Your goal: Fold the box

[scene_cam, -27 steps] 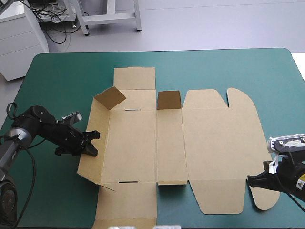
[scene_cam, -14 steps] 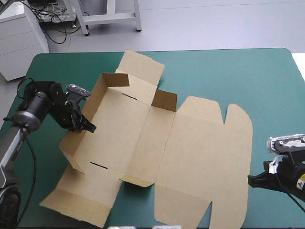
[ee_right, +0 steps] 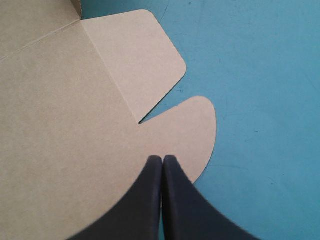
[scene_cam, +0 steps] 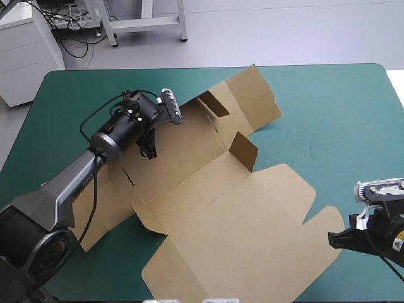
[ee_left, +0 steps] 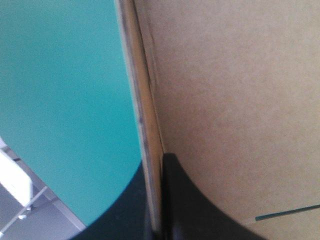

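The brown box (scene_cam: pixel 214 208) is a cut sheet lying askew across the table, with one long wall and two small flaps raised. My left gripper (scene_cam: pixel 150 150) is at that raised wall on the sheet's far left side. In the left wrist view the left gripper (ee_left: pixel 154 165) is shut on the box, the board's edge (ee_left: pixel 145 125) running up between its black fingers. My right gripper (scene_cam: pixel 332 238) rests shut at the near right, its tips at the lid's rounded tab (scene_cam: pixel 325 221). In its own view the right gripper (ee_right: pixel 161 158) lies over that tab (ee_right: pixel 192 130).
Bare teal-green cover (scene_cam: pixel 334 113) stretches along the far right and also lies at the far left (scene_cam: pixel 63 101). The sheet's near corner (scene_cam: pixel 151 278) reaches close to the table's front edge.
My left gripper has swept from the table's left side toward the far middle, swinging the whole sheet clockwise. The lid now points to the near right. The right arm has stayed put.
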Robot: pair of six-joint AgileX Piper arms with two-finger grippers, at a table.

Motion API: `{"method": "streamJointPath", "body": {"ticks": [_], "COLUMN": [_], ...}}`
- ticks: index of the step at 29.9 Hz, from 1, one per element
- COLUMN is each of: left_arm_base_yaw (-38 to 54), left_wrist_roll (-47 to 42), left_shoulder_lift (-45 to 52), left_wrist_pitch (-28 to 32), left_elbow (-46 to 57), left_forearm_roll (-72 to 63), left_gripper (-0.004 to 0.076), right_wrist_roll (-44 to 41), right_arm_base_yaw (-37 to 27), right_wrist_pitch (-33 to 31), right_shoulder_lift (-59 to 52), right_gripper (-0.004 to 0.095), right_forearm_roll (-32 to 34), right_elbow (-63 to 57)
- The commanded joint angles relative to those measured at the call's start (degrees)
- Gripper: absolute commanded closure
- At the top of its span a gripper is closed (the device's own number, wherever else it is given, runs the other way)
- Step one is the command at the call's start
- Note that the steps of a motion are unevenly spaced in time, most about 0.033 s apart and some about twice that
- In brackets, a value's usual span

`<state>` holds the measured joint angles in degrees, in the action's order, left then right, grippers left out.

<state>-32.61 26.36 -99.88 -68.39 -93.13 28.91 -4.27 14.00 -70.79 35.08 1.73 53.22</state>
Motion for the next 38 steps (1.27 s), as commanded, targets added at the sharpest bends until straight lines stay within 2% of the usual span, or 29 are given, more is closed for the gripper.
{"method": "streamJointPath", "body": {"ticks": [1,8,12,16,20,29,38], "left_arm_base_yaw": [-3.2,-9.5,-13.4,-15.8,-18.9,-25.4,-28.0], "left_wrist_roll": [0.2,-9.6,-10.4,-16.1,-26.0,-46.7,-52.8], "left_shoulder_lift": [2.0,2.1,3.2,6.2,10.4,14.1,14.1], "left_wrist_pitch": [4.2,8.6,10.3,14.0,17.8,17.7,16.7], "left_elbow": [-1.9,-0.8,1.7,7.6,15.9,30.5,35.5], "left_forearm_roll": [5.0,13.6,19.7,22.3,35.3,69.5,73.5], "left_gripper": [0.0756,0.0756,0.0756,0.0756,0.0756,0.0756,0.0756], "right_wrist_roll": [0.1,0.1,-1.1,-1.3,-1.5,-1.8,-2.4], "right_arm_base_yaw": [-0.3,-0.3,-0.3,-0.3,-0.3,-0.3,-0.3], "right_wrist_pitch": [1.7,1.4,1.4,1.4,1.5,1.8,2.3], "right_shoulder_lift": [0.2,0.2,0.2,0.2,0.2,0.2,0.2], "right_gripper": [0.0931,0.0931,0.0931,0.0931,0.0931,0.0931,0.0931], "right_forearm_roll": [0.5,0.5,0.5,0.5,0.5,0.5,1.1], "right_elbow": [1.3,1.3,1.3,1.3,1.3,1.3,1.3]}}
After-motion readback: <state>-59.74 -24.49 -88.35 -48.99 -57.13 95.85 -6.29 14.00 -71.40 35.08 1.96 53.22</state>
